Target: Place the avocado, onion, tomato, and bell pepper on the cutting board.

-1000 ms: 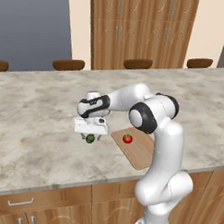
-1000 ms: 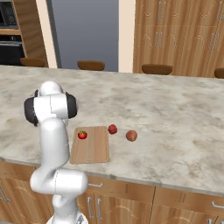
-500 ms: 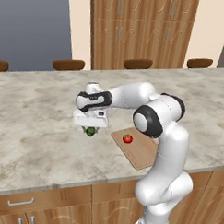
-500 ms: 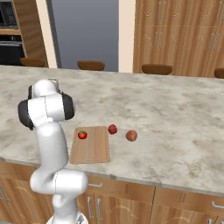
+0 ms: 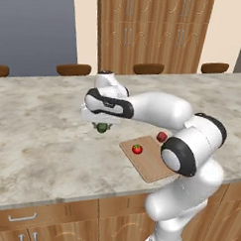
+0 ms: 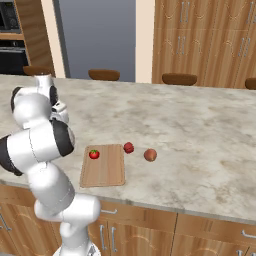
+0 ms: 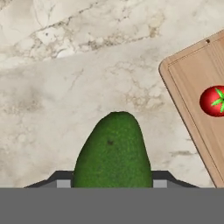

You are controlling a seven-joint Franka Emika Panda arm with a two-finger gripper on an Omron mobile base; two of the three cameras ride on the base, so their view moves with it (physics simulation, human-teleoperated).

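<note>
My gripper (image 5: 101,124) is shut on the dark green avocado (image 5: 101,128), which hangs just above the marble counter, left of the cutting board (image 5: 151,165). In the hand view the avocado (image 7: 113,151) sits between the fingertips (image 7: 61,177). A tomato (image 5: 136,149) lies on the board's far left part, also seen as tomato (image 7: 213,101) on the board (image 7: 197,74). The dark red bell pepper (image 6: 128,147) rests on the counter at the board's far right corner. Further right lies the pinkish onion (image 6: 150,155).
The marble counter (image 5: 42,139) stretches wide to the left and behind the board. Its front edge (image 5: 49,199) runs above the wooden drawers. Brown stools (image 5: 74,69) line the counter's far side. My white arm (image 6: 40,145) stands left of the board (image 6: 104,172).
The jaws have shut on the avocado, and the hand has risen with it, a little toward the far side of the counter. Tomato, pepper and onion have not moved.
</note>
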